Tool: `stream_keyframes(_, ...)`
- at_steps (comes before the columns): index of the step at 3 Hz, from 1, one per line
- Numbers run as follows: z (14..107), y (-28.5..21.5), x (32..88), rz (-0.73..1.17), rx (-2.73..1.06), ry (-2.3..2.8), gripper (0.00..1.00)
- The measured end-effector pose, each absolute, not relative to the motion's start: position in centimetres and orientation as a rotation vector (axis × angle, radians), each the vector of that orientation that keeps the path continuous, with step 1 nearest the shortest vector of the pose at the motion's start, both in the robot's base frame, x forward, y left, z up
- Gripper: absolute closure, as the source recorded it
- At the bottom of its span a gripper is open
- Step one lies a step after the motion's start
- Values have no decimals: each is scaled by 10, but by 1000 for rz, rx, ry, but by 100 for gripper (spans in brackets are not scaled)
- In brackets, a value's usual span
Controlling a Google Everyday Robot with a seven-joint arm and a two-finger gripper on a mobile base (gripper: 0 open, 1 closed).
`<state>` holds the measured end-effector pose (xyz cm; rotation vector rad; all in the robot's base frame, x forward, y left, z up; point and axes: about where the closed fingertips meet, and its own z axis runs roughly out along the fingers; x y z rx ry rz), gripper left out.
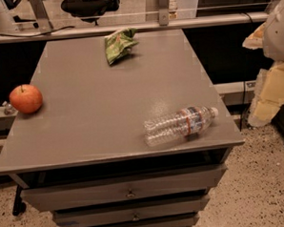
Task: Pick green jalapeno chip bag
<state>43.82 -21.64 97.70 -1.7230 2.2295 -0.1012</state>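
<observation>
The green jalapeno chip bag is a small wrinkled bright-green foil bag with whitish markings. It lies near the far edge of the grey cabinet top, a little right of the middle. My gripper is open at the right edge of the view. The white rounded shape of my arm shows above it at the upper right edge, well to the right of the bag and off the cabinet.
A clear plastic water bottle lies on its side near the front right corner. A red apple sits at the left edge. Drawers are below the top. The yellowish fingers of my open gripper are in the air at right. A rail runs behind.
</observation>
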Motion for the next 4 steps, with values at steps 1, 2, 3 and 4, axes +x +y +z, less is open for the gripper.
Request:
stream_keyframes(1,977,-216,438,-101,-1723,2229,0)
stream_keyframes(2,975,-205,446,-97,-1723,2175,0)
stream_keyframes(3,969,-177,480,-47,-1678,2086,0)
stream_keyframes(4,962,-141,522,22,-1599,2016,0)
